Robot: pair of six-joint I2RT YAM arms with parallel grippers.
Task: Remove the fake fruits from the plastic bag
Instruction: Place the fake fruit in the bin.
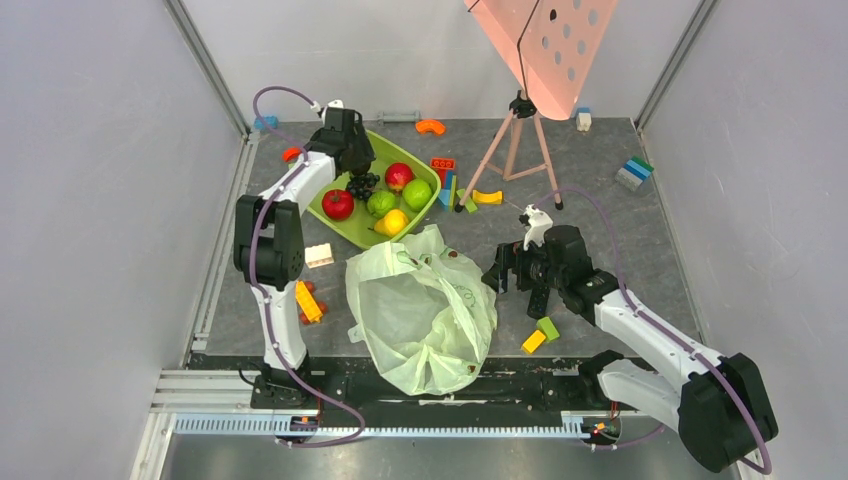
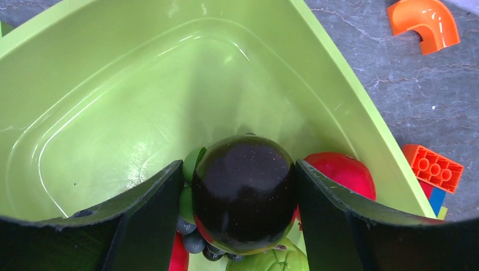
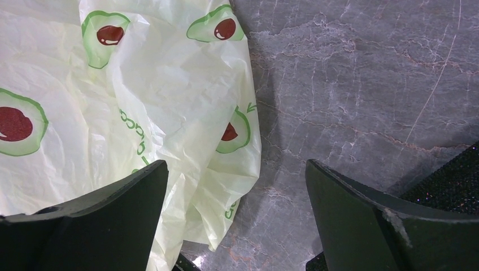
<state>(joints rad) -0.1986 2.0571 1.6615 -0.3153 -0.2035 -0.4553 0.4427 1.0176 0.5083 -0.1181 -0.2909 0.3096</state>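
My left gripper (image 2: pixel 239 165) is shut on a glossy dark brown-black round fruit (image 2: pixel 243 192) and holds it above the lime-green tub (image 2: pixel 141 101). In the top view this gripper (image 1: pixel 347 150) hangs over the tub's far corner (image 1: pixel 385 142). Below it lie a black grape bunch (image 1: pixel 362 184) and two round green fruits (image 1: pixel 417 193). The pale-green plastic bag (image 1: pixel 425 305) lies crumpled near the table's front edge. My right gripper (image 1: pixel 515 270) is open and empty just right of the bag (image 3: pixel 141 84), its jaws wide over bare table beside the bag's edge.
The tub also holds a red apple (image 1: pixel 399 176), a red tomato (image 1: pixel 338 204) and a yellow pear (image 1: pixel 391 222). Toy bricks (image 1: pixel 541 335) lie scattered on the table. A pink stand on a tripod (image 1: pixel 515 140) is to the right of the tub. An orange elbow piece (image 2: pixel 430 22) lies beside it.
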